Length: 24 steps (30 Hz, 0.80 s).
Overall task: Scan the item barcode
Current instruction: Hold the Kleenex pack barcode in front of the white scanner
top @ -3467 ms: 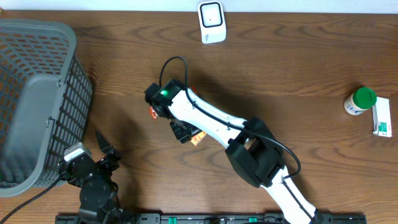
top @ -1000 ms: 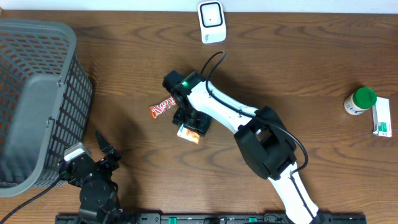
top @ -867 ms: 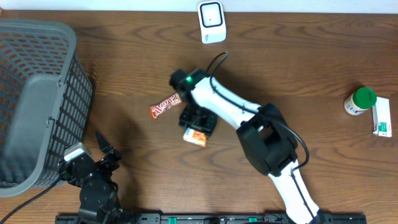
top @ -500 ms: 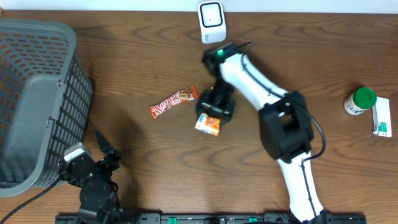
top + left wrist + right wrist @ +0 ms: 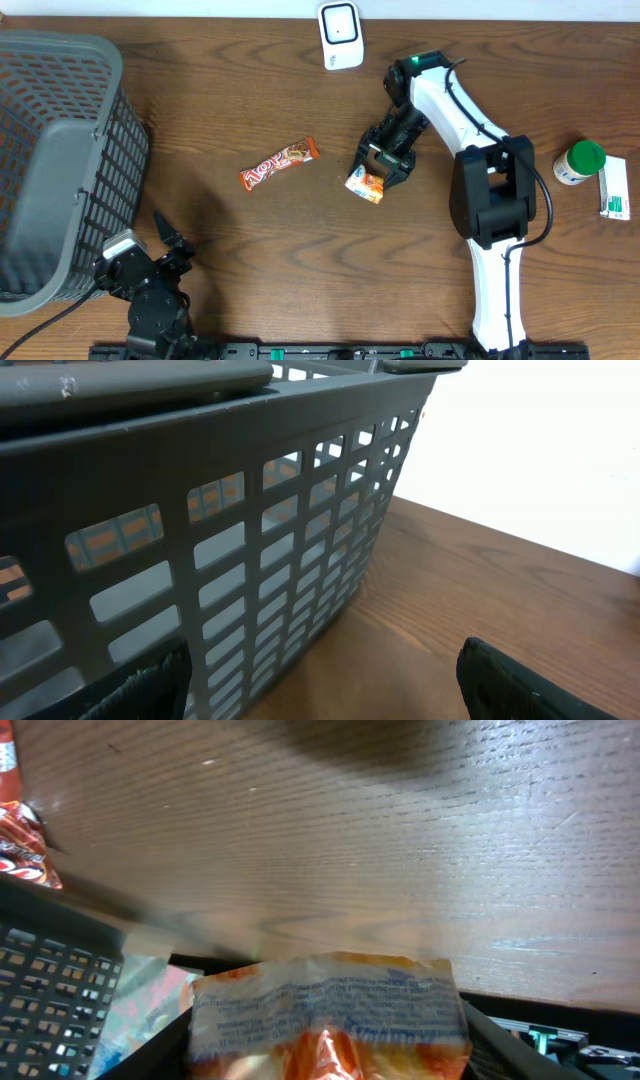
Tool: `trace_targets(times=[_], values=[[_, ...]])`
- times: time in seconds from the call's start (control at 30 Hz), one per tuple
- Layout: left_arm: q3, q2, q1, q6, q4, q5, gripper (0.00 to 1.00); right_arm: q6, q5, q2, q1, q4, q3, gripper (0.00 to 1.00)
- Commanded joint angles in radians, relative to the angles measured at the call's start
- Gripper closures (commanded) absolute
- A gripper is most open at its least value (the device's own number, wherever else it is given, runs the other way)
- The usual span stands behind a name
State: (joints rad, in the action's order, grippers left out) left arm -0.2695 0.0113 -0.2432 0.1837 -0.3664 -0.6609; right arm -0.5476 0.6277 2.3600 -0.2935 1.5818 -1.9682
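An orange and white snack packet (image 5: 364, 185) hangs above the table's middle, and my right gripper (image 5: 381, 163) is shut on it. From the right wrist the packet (image 5: 325, 1010) fills the space between the dark fingers (image 5: 150, 1055), blue print facing the camera; I cannot make out a barcode. The white scanner (image 5: 340, 36) stands at the table's far edge, up and left of the packet. My left gripper (image 5: 172, 242) rests at the front left, open and holding nothing (image 5: 320, 685).
A grey mesh basket (image 5: 60, 160) fills the left side, close to the left gripper (image 5: 200, 540). A red candy bar (image 5: 278, 164) lies left of the packet. A green-capped bottle (image 5: 578, 162) and a small box (image 5: 615, 190) sit at the right edge.
The right arm has carried the packet from beside the candy bar toward the right and slightly away from me. The candy bar stayed on the table. The left arm has not moved.
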Motion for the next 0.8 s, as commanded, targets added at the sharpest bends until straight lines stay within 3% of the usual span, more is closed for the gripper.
trace_targets(times=[0.0, 0.4, 0.77], values=[[-0.003, -0.001, 0.002, 0.005, 0.0, -0.013, 0.15, 0.05, 0.029, 0.004, -0.002, -0.014, -0.016, 0.41], [-0.003, -0.001, 0.002, 0.005, 0.0, -0.013, 0.15, 0.108, -0.012, 0.004, 0.005, -0.29, -0.081, 0.44], [-0.003, -0.001, 0.002, 0.006, 0.0, -0.013, 0.15, 0.073, -0.264, 0.004, 0.002, -0.695, -0.2, 0.41]])
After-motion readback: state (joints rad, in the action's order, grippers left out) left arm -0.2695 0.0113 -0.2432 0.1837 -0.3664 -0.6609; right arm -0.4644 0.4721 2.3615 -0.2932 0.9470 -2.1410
